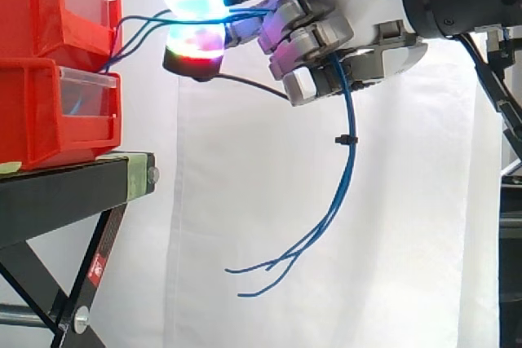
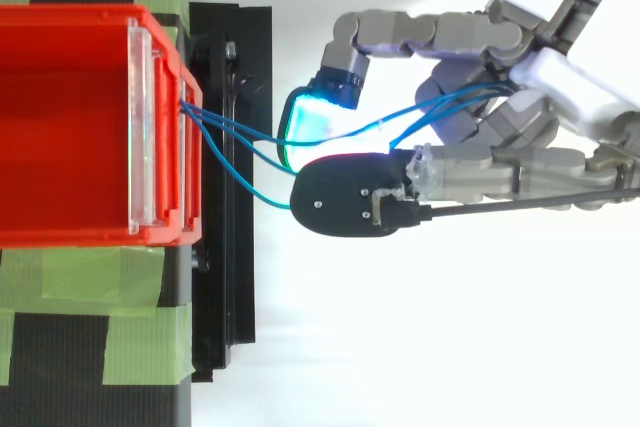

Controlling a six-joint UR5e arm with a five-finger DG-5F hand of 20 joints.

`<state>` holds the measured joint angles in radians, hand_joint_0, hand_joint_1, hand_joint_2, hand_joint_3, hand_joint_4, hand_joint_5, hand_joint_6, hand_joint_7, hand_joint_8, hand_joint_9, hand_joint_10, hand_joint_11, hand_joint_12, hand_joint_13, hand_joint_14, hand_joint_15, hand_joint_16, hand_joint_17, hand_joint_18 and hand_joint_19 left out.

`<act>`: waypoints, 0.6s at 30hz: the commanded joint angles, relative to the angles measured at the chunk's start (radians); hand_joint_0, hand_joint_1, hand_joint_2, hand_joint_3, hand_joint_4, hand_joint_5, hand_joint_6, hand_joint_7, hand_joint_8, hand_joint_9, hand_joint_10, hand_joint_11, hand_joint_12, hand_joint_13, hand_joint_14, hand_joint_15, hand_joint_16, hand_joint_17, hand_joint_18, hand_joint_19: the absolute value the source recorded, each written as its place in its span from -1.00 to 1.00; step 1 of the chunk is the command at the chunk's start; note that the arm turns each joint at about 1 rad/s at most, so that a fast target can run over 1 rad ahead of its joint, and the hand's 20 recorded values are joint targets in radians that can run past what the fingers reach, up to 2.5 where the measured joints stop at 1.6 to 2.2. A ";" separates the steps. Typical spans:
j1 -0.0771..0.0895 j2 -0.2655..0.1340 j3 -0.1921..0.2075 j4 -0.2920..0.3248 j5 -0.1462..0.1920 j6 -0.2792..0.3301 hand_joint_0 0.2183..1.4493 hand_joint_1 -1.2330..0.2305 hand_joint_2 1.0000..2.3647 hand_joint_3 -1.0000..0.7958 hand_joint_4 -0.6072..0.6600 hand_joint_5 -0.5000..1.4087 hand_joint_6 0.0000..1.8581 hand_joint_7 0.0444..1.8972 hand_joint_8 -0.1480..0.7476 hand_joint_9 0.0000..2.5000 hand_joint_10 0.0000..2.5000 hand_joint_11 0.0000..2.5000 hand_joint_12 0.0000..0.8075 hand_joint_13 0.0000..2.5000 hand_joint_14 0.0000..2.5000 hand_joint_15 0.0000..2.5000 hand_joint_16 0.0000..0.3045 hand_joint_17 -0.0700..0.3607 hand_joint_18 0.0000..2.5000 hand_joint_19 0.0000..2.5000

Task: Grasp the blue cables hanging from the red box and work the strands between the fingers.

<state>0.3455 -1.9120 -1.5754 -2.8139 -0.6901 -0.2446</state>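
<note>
White curtain behind; fingers (image 1: 306,38) clenched round blue cables (image 1: 348,132), running slack from front of lower red bin on black counter (image 1: 65,189), loose ends dangling below hand (image 1: 371,59). Could tug that bin off the counter, or lose strands, if drawn further away. Looks bare inside upper bin; blue cable shows in lower bin (image 1: 33,112).

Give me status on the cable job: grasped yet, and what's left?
Done: the hand has its fingers curled on the blue cables, which run across to it from the red box. In hand: the strands pass between the fingers, with the loose ends hanging below the palm. Left: working the strands between the fingers. One moment cannot show how far that has got.
</note>
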 commanded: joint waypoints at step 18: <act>0.010 0.001 -0.025 0.039 0.001 -0.007 0.82 -0.24 -0.98 -0.14 0.17 0.15 -0.58 0.55 0.33 0.42 1.00 1.00 0.71 0.65 1.00 0.45 0.56 0.15 1.00 -0.43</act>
<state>0.3554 -1.9127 -1.5966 -2.7838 -0.6887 -0.2496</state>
